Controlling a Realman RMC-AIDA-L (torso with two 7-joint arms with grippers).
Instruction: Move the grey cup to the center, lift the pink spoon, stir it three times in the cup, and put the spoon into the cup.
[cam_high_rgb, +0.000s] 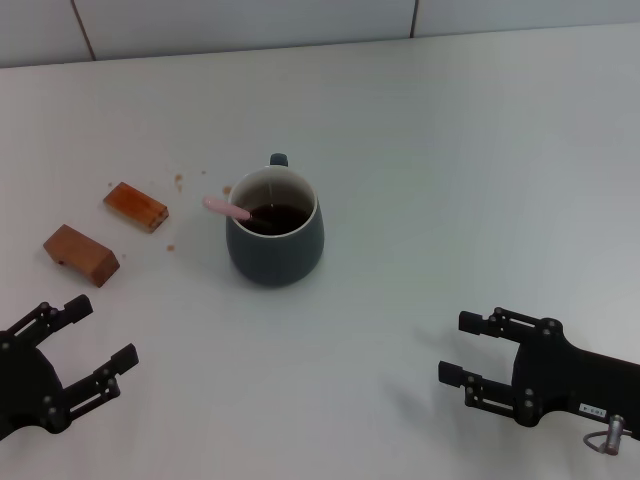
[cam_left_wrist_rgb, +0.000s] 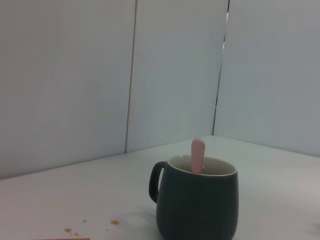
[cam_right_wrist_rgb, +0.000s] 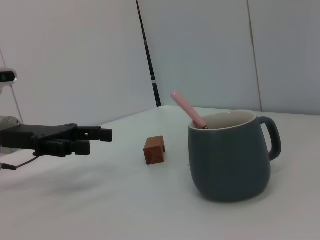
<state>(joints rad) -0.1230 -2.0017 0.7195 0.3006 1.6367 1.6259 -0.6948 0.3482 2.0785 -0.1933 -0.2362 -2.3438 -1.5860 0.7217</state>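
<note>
Two grippers sit idle at the near edge of the table (cam_high_rgb: 420, 130) on my head camera, both well apart from the mug. My left gripper (cam_high_rgb: 85, 345) is low in the near-left corner with its black fingers spread wide and nothing between them. My right gripper (cam_high_rgb: 475, 350) is in the near-right corner, fingers also parted and holding nothing, pointing inward toward the middle of the table.

The grey cup (cam_high_rgb: 274, 228) stands upright near the middle of the white table, its small handle turned toward the far wall. I can see dark liquid inside it. The pink spoon (cam_high_rgb: 227, 208) is in the cup: its bowl end is down in the liquid and its pale pink handle leans on the rim, sticking out toward my left side. From my left wrist camera the cup (cam_left_wrist_rgb: 197, 200) shows with the spoon handle (cam_left_wrist_rgb: 197, 155) rising just above the rim. From my right wrist camera the spoon (cam_right_wrist_rgb: 187, 110) slants up out of the cup (cam_right_wrist_rgb: 231, 155).

To the left of the cup lie two brown blocks (cam_high_rgb: 135, 206), well apart from it, and a few small brown specks (cam_high_rgb: 180, 180) dot the table between the blocks and the cup.
</note>
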